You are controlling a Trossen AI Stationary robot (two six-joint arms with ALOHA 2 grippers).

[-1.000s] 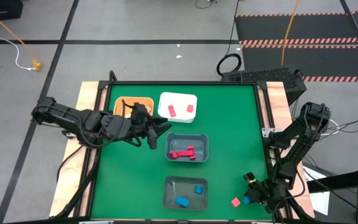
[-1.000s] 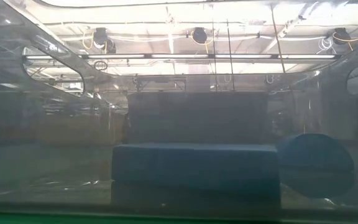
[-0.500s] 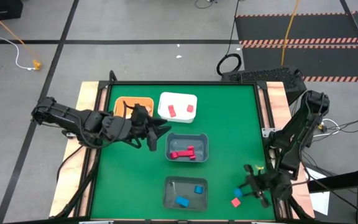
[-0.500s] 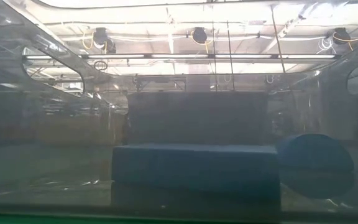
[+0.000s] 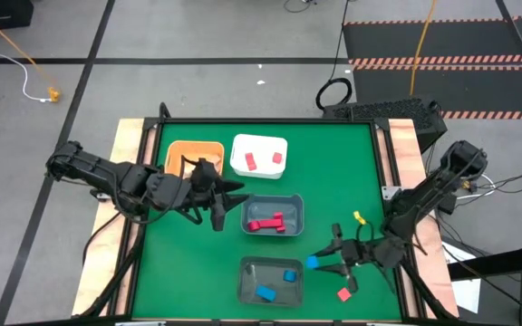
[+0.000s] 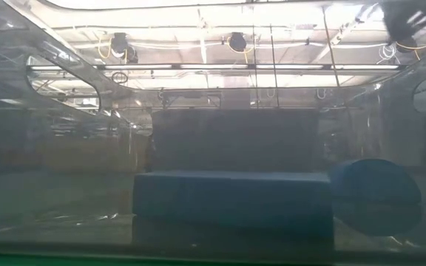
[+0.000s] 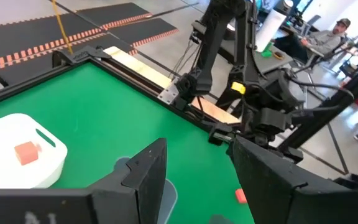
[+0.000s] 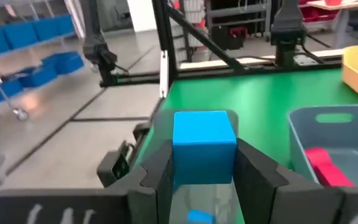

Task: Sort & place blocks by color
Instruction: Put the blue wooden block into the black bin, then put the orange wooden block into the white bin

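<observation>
My right gripper (image 5: 320,263) is shut on a blue cube (image 8: 204,146), above the table just right of the near grey bin (image 5: 247,292), which holds two blue blocks (image 5: 265,292). A red block (image 5: 343,293) lies on the green table near its near right corner. Red blocks (image 5: 266,224) lie in the middle grey bin (image 5: 296,205). Two salmon blocks (image 5: 251,161) sit in the white bin (image 5: 259,143). My left gripper (image 5: 229,197) hovers open between the orange bin (image 5: 195,148) and the middle grey bin. In the left wrist view its fingers (image 7: 148,171) stand apart. My right gripper pinches the blue cube by two opposite side faces (image 8: 178,149) between its two fingers, at their free ends. The fingers come from the table's right side, slanting down a little. The cube is lifted clear of the table and sits upright.
The low view looks through a clear bin wall at blue blocks (image 6: 231,193). The bins stand in the table's middle and far left. Open green surface (image 5: 343,172) lies at the far right. A person (image 7: 328,40) sits beyond the table in the left wrist view.
My right gripper has lifted the blue cube from beside the red block at the near right corner and carried it up and toward the table's left, nearer the near grey bin. The red block stayed in place.
</observation>
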